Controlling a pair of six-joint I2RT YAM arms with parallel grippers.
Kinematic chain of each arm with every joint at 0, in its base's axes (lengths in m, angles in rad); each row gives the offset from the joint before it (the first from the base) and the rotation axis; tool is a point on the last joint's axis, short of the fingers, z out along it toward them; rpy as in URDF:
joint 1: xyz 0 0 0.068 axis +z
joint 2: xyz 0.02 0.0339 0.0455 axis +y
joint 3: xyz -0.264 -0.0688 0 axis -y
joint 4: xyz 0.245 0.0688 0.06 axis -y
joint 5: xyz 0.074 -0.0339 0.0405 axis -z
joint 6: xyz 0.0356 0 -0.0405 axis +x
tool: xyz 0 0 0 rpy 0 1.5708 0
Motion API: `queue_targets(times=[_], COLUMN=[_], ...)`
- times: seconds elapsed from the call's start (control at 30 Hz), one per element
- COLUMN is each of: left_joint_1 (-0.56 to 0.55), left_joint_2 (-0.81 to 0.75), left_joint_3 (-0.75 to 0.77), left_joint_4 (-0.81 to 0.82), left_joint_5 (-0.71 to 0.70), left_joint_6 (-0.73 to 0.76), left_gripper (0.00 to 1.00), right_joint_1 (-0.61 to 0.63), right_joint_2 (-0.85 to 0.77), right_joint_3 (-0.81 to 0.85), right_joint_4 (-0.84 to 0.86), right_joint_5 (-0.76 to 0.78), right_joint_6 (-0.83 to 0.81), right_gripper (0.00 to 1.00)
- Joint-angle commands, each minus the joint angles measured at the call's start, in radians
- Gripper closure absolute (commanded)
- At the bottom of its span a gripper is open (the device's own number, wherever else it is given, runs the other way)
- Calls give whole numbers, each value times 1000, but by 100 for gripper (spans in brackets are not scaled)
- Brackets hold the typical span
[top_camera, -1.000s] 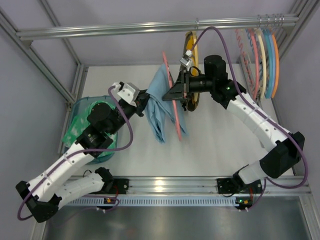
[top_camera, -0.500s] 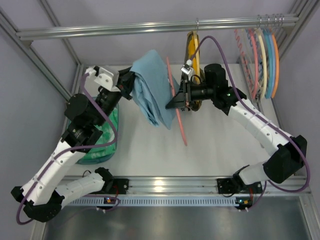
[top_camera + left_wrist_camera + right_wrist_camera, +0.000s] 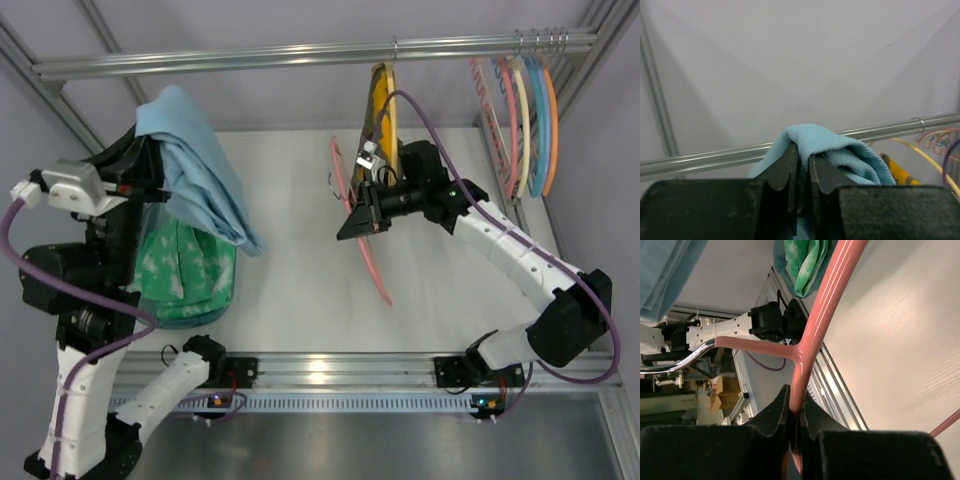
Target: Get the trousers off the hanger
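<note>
- Left tool (image 3: 802, 155) clamps the trousers (image 3: 200, 170), high above a green patterned cloth (image 3: 190, 275).
- Right tool (image 3: 796, 407) pinches the bare hanger (image 3: 368, 255), near a yellow hanger (image 3: 384, 95).

No legible text, label or number anywhere, seemingly.

A yellow hanger (image 3: 392, 118) with a yellow-and-dark patterned garment (image 3: 377, 88) hangs from the metal rail (image 3: 250, 56) mid-span — a row of bare hangers (image 3: 525, 120) bunches at its right end. A green-and-white cloth (image 3: 190, 270) lies at the counter's (image 3: 300, 280) left side.
</note>
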State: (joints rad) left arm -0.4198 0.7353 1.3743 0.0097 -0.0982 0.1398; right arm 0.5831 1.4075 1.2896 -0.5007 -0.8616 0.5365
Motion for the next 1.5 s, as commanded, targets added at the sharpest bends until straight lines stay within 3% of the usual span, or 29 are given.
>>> queue_targets(times=[0.0,0.33,0.63,0.83,0.97,1.1,1.2,1.23,1.3,1.37,1.47], left_joint_1=[90,358,498,498,497,498,498,498,498,500,500], left_joint_2=[-79,-372,-539,-488,-390,-176,21,73,198,249,256], left_joint_3=[62,-73,-224,-378,-544,-681,-693,-687,-667,-663,-656], left_joint_4=[49,-187,-347,-343,-191,-10,32,15,-5,-68,-96], left_joint_5=[9,-51,-152,-202,-216,-212,-195,-189,-193,-170,-72], left_joint_6=[-11,87,263,345,362,371,344,331,281,265,230], left_gripper=[100,100,100,100,100,99,87,71,57,42,30], right_joint_1=[12,37,63,69,69,66,67,67,66,66,66], right_joint_2=[-48,-4,53,73,64,45,30,27,19,15,8], right_joint_3=[39,59,132,168,181,211,223,227,231,234,238], right_joint_4=[-35,-52,-131,-144,-156,-193,-206,-206,-205,-210,-225], right_joint_5=[-11,-20,-17,-19,-17,-17,-43,-50,-79,-89,-105], right_joint_6=[-98,-138,-185,-190,-190,-225,-247,-248,-254,-262,-299], right_gripper=[100,100,100,100,100,100,100,100,100,100,100])
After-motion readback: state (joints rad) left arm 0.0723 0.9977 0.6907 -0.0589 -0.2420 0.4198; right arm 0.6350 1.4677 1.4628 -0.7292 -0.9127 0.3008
